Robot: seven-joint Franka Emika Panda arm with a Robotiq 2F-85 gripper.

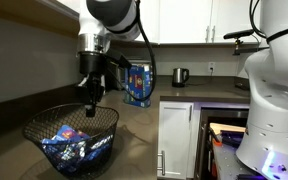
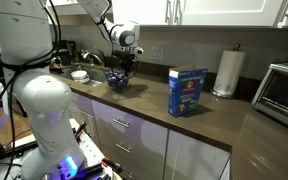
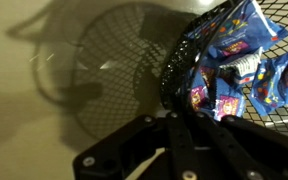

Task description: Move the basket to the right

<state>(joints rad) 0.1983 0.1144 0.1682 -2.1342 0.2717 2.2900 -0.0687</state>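
The basket (image 1: 72, 135) is a round bowl of black wire mesh holding blue-and-white packets (image 1: 76, 146). It hangs from my gripper just above the near end of the counter, and shows small and far in an exterior view (image 2: 117, 80). My gripper (image 1: 89, 107) comes down from above onto its rim, fingers closed together on the wire. It also shows in an exterior view (image 2: 124, 66). In the wrist view the fingertips (image 3: 174, 112) meet at the basket's rim (image 3: 170, 70), with packets (image 3: 229, 50) inside to the right. The basket's shadow falls on the counter to the left.
A blue box (image 1: 137, 85) stands upright on the counter beyond the basket, also visible in an exterior view (image 2: 187, 92). A kettle (image 1: 180, 76) stands further along the counter. A paper towel roll (image 2: 225, 72) and an oven (image 2: 284, 95) are past the box. Dishes (image 2: 79, 73) lie by the sink.
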